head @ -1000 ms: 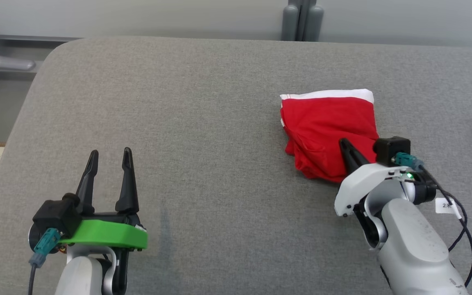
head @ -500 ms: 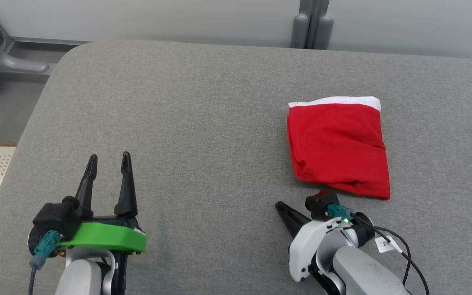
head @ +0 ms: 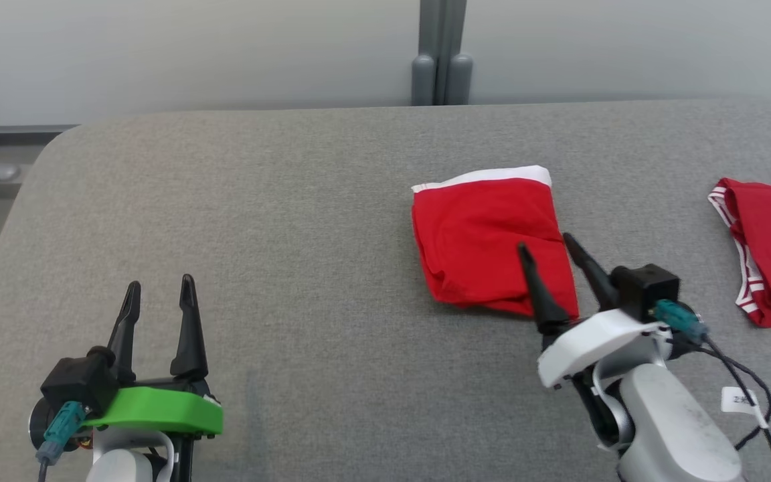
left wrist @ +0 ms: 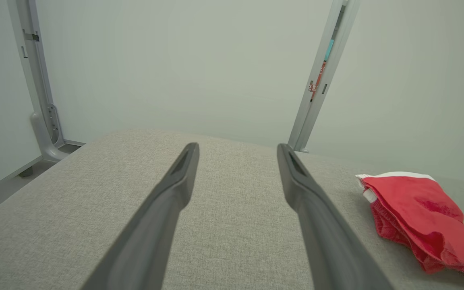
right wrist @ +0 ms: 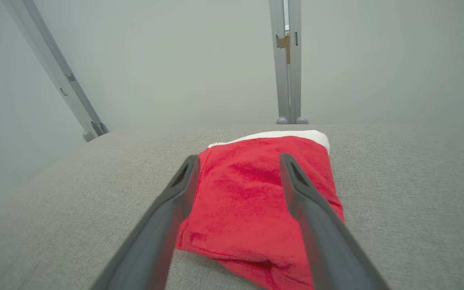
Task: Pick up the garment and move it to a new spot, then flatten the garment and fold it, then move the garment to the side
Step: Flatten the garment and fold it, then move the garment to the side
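Right tool is seen with its two fingers spread apart and gripping nothing, poised over the near right corner of the garment. The left tool is likewise parted and empty, well apart at the near left. On the grey tabletop, right of centre, the folded red garment is laid flat. Its long axis is judged to run from near to far, slightly tilted, with the white waistband pointed away from the robot. If only the top layer were pinched, the fold could be pulled apart when moved.
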### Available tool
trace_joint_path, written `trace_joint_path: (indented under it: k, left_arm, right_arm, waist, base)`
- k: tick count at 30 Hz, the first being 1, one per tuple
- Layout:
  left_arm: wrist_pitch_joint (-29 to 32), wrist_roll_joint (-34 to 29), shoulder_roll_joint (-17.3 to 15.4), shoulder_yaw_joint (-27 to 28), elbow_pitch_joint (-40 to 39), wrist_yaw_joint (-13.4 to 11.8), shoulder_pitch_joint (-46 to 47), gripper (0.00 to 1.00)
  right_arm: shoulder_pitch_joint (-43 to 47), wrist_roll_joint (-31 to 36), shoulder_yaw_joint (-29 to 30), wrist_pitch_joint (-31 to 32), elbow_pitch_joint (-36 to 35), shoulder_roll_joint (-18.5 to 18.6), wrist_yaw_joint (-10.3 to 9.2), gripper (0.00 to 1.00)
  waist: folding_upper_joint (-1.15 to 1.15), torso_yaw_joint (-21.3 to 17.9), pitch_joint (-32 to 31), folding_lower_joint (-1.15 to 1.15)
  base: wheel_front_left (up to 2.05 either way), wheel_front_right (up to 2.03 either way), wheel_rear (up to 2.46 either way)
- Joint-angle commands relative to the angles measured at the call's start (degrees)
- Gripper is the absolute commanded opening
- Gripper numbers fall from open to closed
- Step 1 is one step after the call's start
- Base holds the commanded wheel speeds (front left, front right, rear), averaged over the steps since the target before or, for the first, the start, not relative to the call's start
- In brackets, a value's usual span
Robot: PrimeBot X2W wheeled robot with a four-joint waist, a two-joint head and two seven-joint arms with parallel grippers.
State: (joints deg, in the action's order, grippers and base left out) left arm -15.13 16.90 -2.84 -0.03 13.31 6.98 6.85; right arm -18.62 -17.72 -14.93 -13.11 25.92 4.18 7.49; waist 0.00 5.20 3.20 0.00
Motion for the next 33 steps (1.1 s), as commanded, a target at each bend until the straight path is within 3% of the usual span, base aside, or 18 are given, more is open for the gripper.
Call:
trace_joint_path:
  k: [1,4,10,17,33]
  left_arm:
    - [0.0,-0.5,-0.1,0.5,-0.1,-0.3,-1.1,1.00]
    - [0.0,-0.8,-0.2,1.4,-0.6,-0.4,-1.8,1.00]
    - [0.0,-1.3,-0.2,2.6,-0.1,-0.5,-3.1,1.00]
    - [0.0,-1.9,-0.2,2.0,1.4,-0.3,-4.1,1.00]
    - [0.0,-1.1,-1.4,1.4,5.0,-0.1,-2.9,1.00]
  right_arm:
    - [2.0,1.6,3.3,0.9,-2.6,0.0,-0.02,1.00]
    - [5.1,6.1,10.7,4.8,-10.2,0.2,-0.02,1.00]
    - [7.9,10.0,16.9,11.6,-16.9,2.4,-0.02,1.00]
    - [8.5,9.0,17.2,12.1,-15.0,4.8,-0.02,1.00]
    - [9.8,7.1,15.1,12.4,-11.8,4.9,-0.02,1.00]
  waist:
    - [0.00,-2.7,-1.5,0.00]
    - [0.00,-4.8,-1.8,0.00]
    - [0.00,-6.7,-2.9,0.00]
    - [0.00,-6.9,-3.9,0.00]
    - [0.00,-6.3,-4.6,0.00]
  base:
    - [0.00,0.00,0.00]
    - [0.00,0.00,0.00]
    - [0.00,0.00,0.00]
    - [0.00,0.00,0.00]
    - [0.00,0.00,0.00]
